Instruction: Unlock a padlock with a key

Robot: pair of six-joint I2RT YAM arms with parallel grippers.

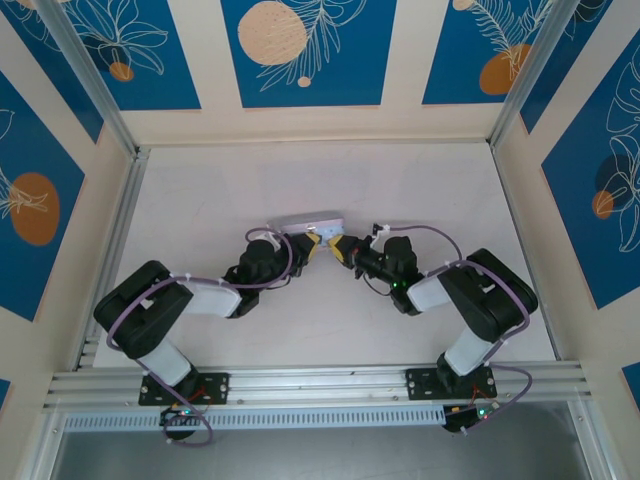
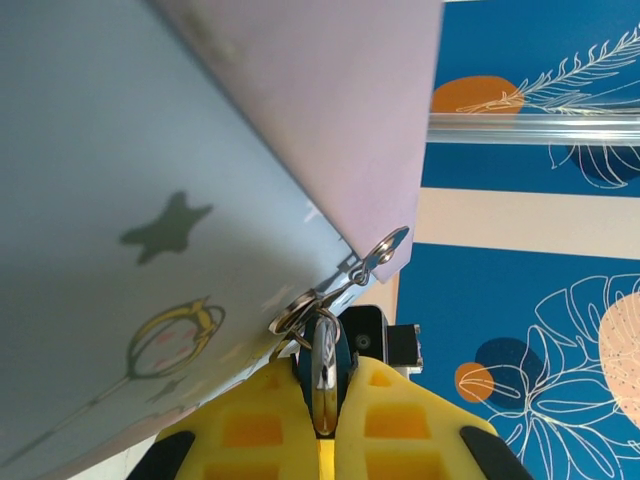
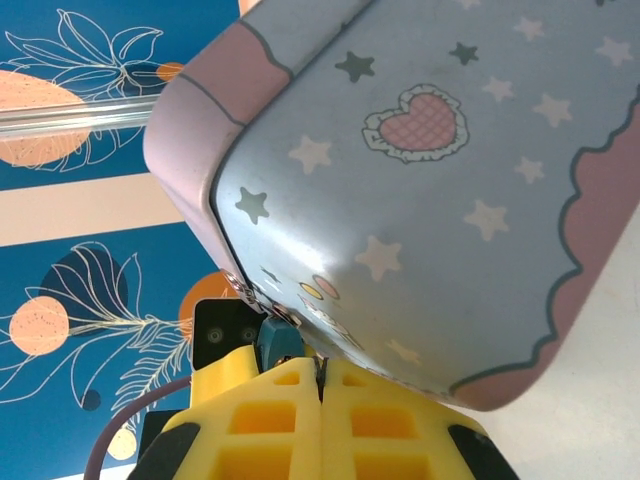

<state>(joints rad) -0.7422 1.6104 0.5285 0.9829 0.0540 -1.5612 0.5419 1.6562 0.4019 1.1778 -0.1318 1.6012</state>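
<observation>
The tiny blue-teal padlock (image 2: 326, 350) hangs by its thin shackle from the latch of a pale blue cartoon tin box (image 2: 150, 150). My left gripper (image 2: 330, 380) is shut on the padlock's body, edge-on between the yellow pads. In the right wrist view the padlock (image 3: 280, 340) sits just left of my right gripper (image 3: 321, 366). That gripper is shut on a thin dark sliver, the key (image 3: 320, 374), whose tip stands close beside the padlock. Seen from above, the left gripper (image 1: 313, 246) and right gripper (image 1: 341, 250) meet at the box (image 1: 310, 221).
The tin box lies mid-table on the white tabletop (image 1: 420, 190), with its latch side toward the arms. Aluminium frame rails (image 1: 110, 250) and blue patterned walls enclose the table. A small split ring (image 2: 292, 312) hangs at the latch.
</observation>
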